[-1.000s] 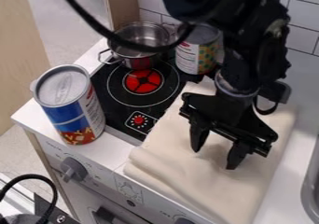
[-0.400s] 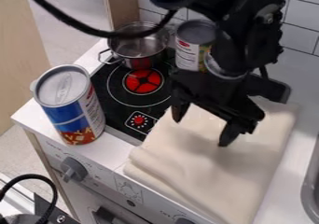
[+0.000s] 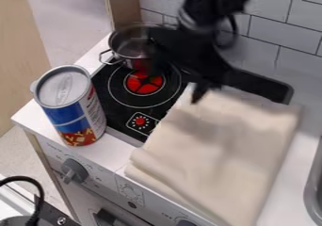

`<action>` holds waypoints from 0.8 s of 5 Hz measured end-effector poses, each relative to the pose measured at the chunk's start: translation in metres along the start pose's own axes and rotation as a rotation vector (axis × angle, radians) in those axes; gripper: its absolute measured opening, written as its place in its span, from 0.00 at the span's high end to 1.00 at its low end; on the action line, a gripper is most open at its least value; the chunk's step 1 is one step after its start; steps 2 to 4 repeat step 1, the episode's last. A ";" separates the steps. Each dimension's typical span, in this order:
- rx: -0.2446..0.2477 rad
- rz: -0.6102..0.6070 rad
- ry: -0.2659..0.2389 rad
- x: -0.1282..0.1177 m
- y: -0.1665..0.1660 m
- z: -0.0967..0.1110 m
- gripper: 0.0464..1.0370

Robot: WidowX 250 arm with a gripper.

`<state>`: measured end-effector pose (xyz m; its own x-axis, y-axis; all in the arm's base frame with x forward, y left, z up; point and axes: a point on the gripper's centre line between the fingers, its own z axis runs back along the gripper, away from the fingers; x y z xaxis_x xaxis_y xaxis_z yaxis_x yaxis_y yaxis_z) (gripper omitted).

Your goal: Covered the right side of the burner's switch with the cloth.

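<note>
Blurred and dark, the gripper (image 3: 177,83) hangs over the back right of the stove, above the cloth's upper left corner and beside the pot. Its fingers are apart, with nothing visible between them. The cream cloth (image 3: 217,159) lies folded and flat over the right part of the stove and counter. Left of the cloth, the burner's switch (image 3: 140,122) shows its red centre uncovered; the cloth's left edge runs close along the right side of the switch's marked square. The burner (image 3: 144,82) glows red behind it.
A metal pot (image 3: 129,46) stands at the back left of the stove. A blue and white can (image 3: 74,109) stands at the left edge. A tiled wall (image 3: 283,36) closes off the back, and a sink rim (image 3: 312,187) shows at the right.
The gripper has moved back and left, from above the middle of the cloth to near the pot, and now hides the can at the back. The cloth has not visibly moved.
</note>
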<state>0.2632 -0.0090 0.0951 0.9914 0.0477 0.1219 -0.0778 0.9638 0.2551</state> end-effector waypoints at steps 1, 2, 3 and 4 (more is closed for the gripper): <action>0.012 0.076 0.032 0.013 0.036 -0.004 0.04; 0.012 0.076 0.032 0.013 0.036 -0.004 0.04; 0.012 0.076 0.032 0.013 0.036 -0.004 0.04; 0.012 0.076 0.032 0.013 0.036 -0.004 0.04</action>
